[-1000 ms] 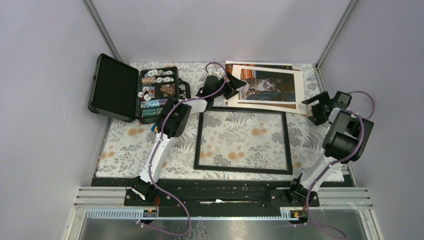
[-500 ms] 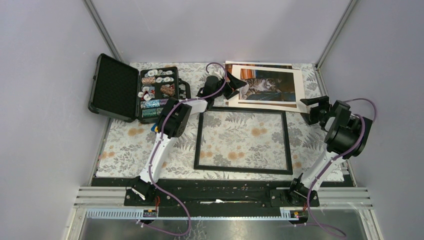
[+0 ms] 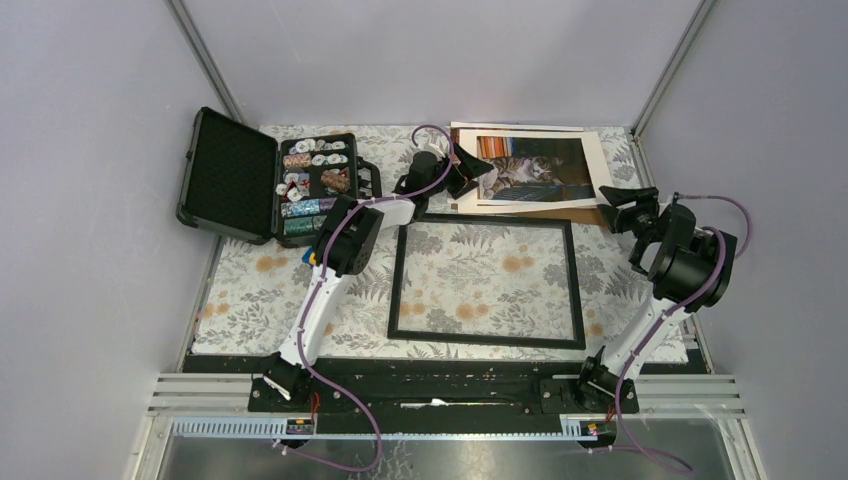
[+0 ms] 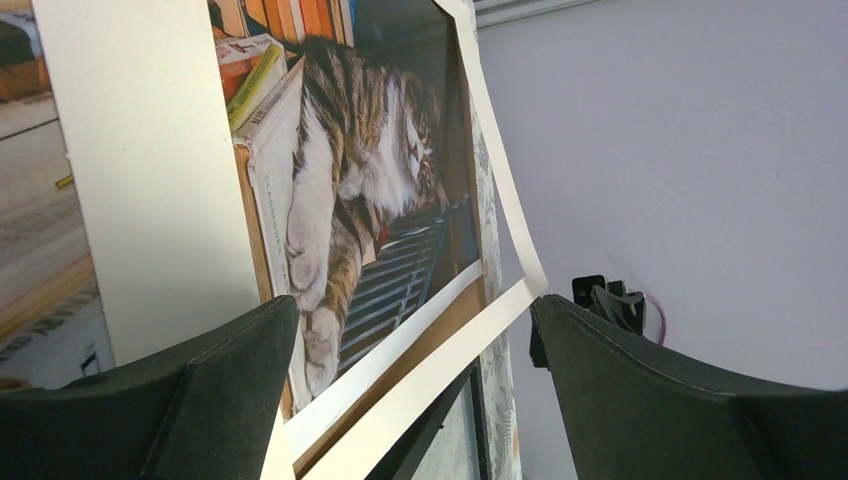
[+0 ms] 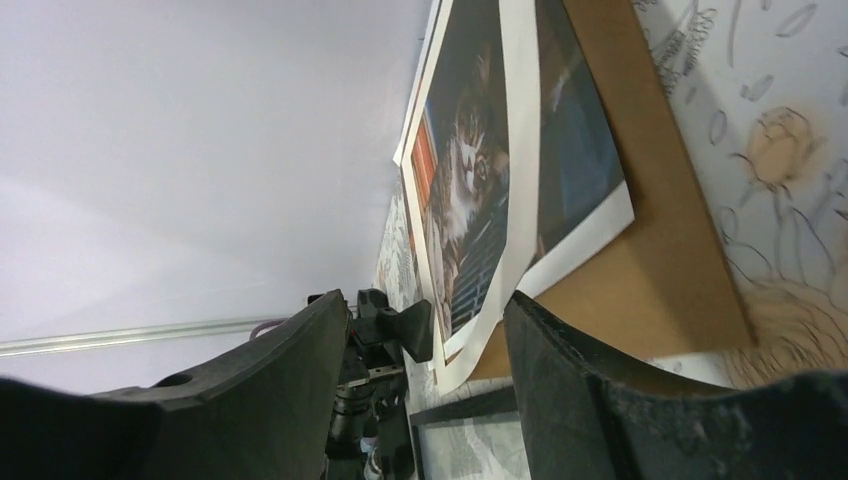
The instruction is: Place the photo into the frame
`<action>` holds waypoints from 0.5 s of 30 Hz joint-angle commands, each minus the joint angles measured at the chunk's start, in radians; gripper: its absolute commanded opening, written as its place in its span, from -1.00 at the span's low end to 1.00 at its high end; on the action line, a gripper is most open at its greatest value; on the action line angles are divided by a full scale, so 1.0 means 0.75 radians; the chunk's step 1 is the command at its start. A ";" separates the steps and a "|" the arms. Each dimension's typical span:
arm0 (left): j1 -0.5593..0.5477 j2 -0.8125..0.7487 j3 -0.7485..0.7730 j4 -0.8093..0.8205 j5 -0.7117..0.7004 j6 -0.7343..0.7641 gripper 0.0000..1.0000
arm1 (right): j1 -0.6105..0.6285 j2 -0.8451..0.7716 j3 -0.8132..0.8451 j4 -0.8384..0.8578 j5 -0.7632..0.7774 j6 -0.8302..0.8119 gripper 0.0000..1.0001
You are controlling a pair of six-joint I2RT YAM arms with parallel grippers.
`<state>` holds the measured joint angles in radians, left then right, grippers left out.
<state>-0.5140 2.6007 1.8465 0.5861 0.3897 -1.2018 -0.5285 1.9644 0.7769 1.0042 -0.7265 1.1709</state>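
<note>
At the far side of the table [image 3: 260, 290], the photo [image 3: 530, 170] of a tabby cat among books lies flat, a glossy rectangular print, not in the frame [image 3: 396, 280]. Over it sits a cream mat [image 3: 601, 160], slightly askew, and under both a plain brown backing board [image 3: 560, 213] shows along the near edge. Just in front lies the frame, a thin black rectangle with the leafy floral cloth showing through it. The left claw [image 3: 478, 178] sits at the left edge of the stack with its jaws wide and the mat's edge between them; the wrist view does not show whether they touch it. The right claw [image 3: 618, 205] is at the stack's near right corner, jaws apart around the mat's corner, holding nothing that can be seen. Well to the left stands an open black case [image 3: 230, 175] with foam lining and rows of poker chips [image 3: 310, 185]
</note>
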 commanded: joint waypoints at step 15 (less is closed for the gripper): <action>-0.045 -0.052 -0.041 -0.181 -0.001 0.218 0.92 | 0.138 0.010 0.208 -0.239 0.435 -0.344 -1.00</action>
<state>-0.5201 2.5931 1.8454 0.5735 0.3847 -1.1549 -0.4244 2.0651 0.8639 0.9627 -0.5068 1.0737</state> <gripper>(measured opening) 0.954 0.028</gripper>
